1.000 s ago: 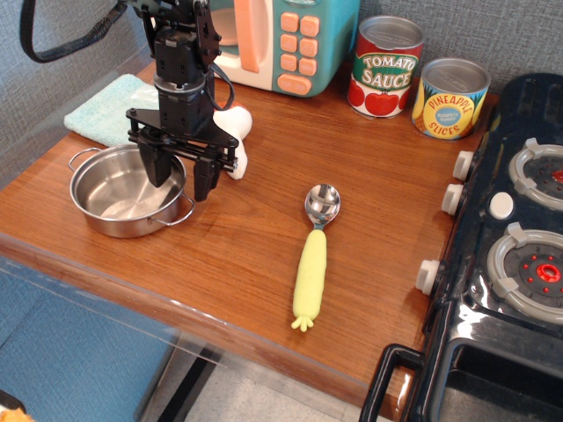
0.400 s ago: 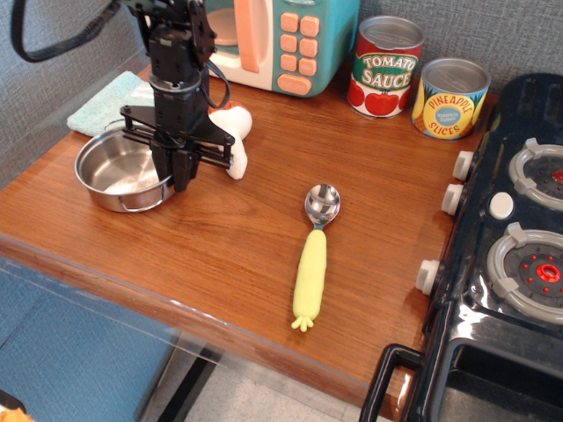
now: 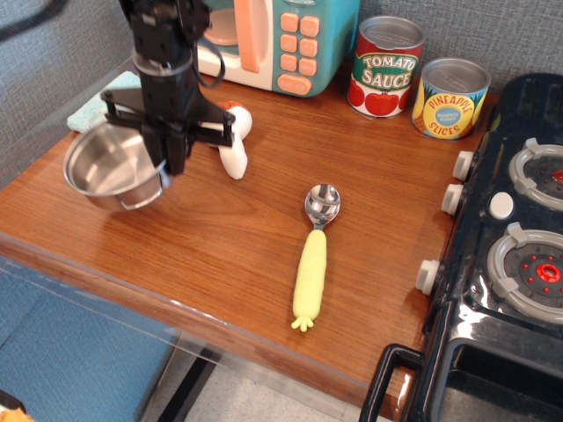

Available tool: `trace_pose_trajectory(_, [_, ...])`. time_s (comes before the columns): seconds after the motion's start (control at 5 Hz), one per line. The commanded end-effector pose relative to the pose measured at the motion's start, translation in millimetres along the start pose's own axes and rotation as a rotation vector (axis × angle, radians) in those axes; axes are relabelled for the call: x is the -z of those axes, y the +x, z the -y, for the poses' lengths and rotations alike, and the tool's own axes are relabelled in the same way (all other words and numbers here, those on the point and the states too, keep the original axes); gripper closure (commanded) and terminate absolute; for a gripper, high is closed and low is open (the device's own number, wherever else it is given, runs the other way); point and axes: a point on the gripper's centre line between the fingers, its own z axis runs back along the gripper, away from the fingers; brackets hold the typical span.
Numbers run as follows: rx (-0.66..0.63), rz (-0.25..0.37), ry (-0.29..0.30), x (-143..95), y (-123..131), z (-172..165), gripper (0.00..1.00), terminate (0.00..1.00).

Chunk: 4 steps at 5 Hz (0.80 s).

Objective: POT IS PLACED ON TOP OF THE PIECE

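Observation:
The shiny steel pot [image 3: 104, 167] hangs tilted above the table's left edge, lifted by its right rim. My black gripper [image 3: 169, 165] is shut on that rim, fingers pointing down. The light teal towel [image 3: 88, 109] lies at the back left, mostly hidden behind the pot and the arm; only a strip of it shows.
A white mushroom toy [image 3: 234, 141] lies just right of the gripper. A yellow-handled spoon [image 3: 314, 255] lies mid-table. A toy microwave [image 3: 273, 40], a tomato sauce can [image 3: 384, 67] and a pineapple can [image 3: 449, 98] stand at the back. A toy stove [image 3: 506, 246] is at right.
The gripper closed on the pot's right rim, lifted it off the table and carried it up and to the left; the pot now hangs tilted.

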Motion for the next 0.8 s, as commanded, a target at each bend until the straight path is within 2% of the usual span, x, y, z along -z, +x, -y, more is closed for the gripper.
trace_pose_trajectory(0.0, [-0.027,0.039,-0.033,-9.5,53.6,-7.0,1.0,0.0])
trace_pose_trajectory(0.2, [-0.101,0.001,-0.037,4.9,85.3,-19.5,1.0,0.0])
trace_pose_trajectory(0.4, [-0.126,-0.014,-0.037,8.5,106.0,-19.1,1.0,0.0])
trace_pose_trajectory(0.6, [-0.14,-0.023,-0.043,8.0,114.5,-19.6,1.0,0.0])
